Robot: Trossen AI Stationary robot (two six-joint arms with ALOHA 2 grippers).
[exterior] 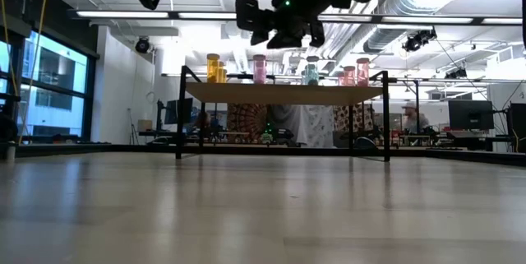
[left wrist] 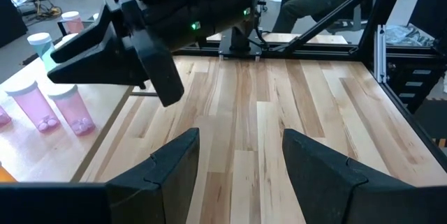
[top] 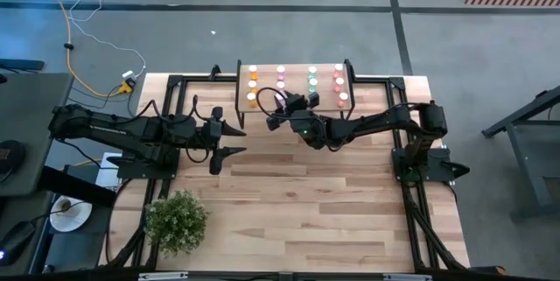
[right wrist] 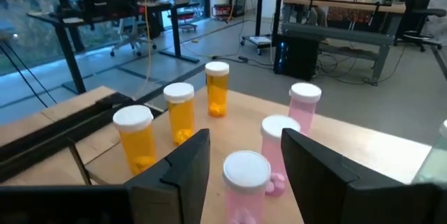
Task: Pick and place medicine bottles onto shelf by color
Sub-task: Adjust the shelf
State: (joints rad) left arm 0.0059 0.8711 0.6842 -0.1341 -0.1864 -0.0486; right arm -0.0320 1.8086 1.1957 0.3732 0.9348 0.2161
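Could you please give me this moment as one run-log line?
left gripper: open, empty, beside shelf | right gripper: open, empty, over pink bottles | bottles on shelf: sorted by colour

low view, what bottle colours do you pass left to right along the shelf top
orange bottles → pink bottle → teal-green bottle → red bottles, all standing upright on the shelf
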